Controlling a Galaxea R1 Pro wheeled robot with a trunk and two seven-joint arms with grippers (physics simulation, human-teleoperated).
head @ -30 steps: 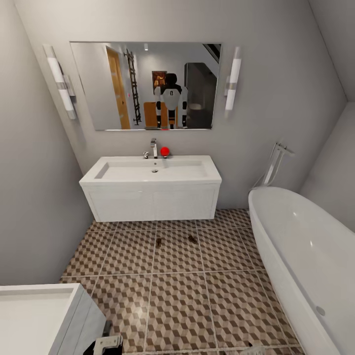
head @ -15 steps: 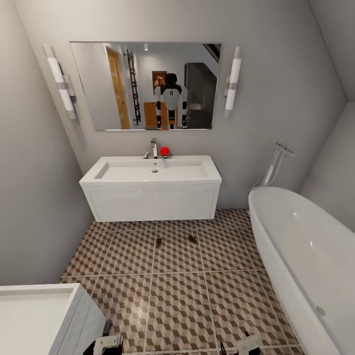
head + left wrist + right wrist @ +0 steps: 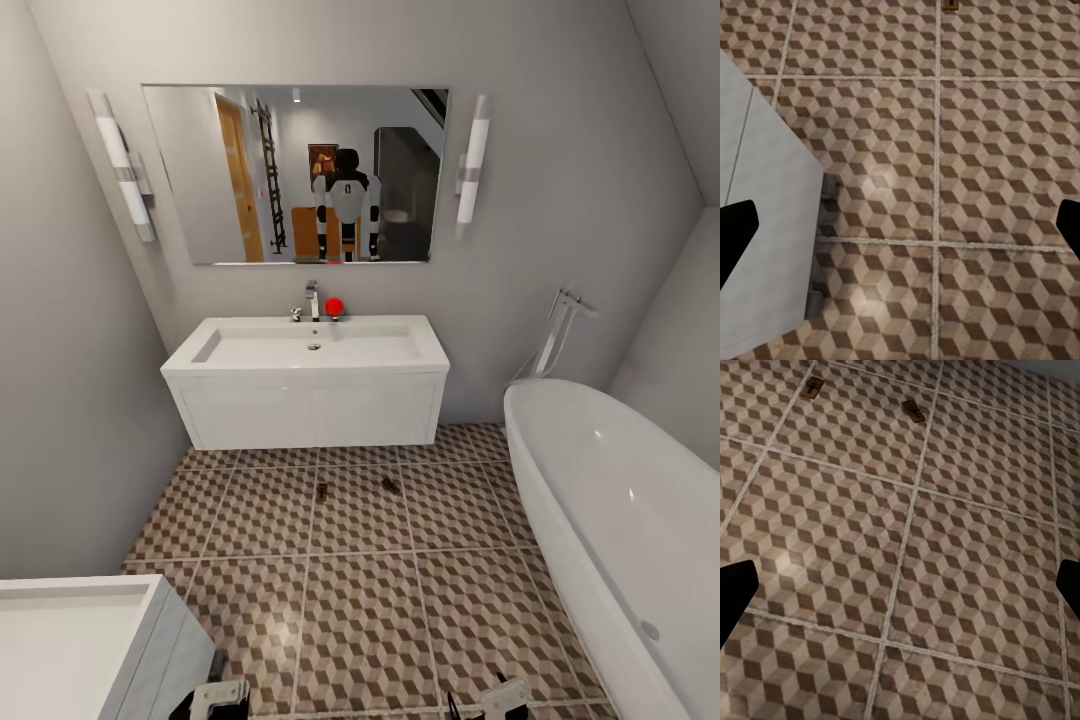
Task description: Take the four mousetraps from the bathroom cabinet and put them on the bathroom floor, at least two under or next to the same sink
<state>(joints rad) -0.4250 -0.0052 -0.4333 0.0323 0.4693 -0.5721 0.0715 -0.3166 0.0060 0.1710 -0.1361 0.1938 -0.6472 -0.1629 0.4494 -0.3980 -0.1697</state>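
Two mousetraps [image 3: 322, 491] [image 3: 389, 484] lie on the bathroom floor [image 3: 370, 600], just in front of the white wall-hung bathroom sink [image 3: 306, 380]. The right wrist view shows the same pair, mousetrap [image 3: 813, 388] and mousetrap [image 3: 913, 410], far ahead of my right gripper [image 3: 900, 589]. That gripper is open, with only tiles between its black fingertips [image 3: 735, 592]. My left gripper [image 3: 900, 229] is open too, over bare tiles, with one mousetrap [image 3: 951, 4] at the frame edge. Both grippers hang low near the head view's bottom edge. The cabinet is in view.
A white oval bathtub [image 3: 620, 520] runs along the right side. A white unit [image 3: 80, 640] stands at the near left, close beside my left gripper [image 3: 218, 695]. A mirror [image 3: 295, 175] above the sink reflects the robot. A red object [image 3: 334, 307] sits by the tap.
My right gripper has risen into the bottom edge of the head view. The left gripper, the traps and the camera have not moved.
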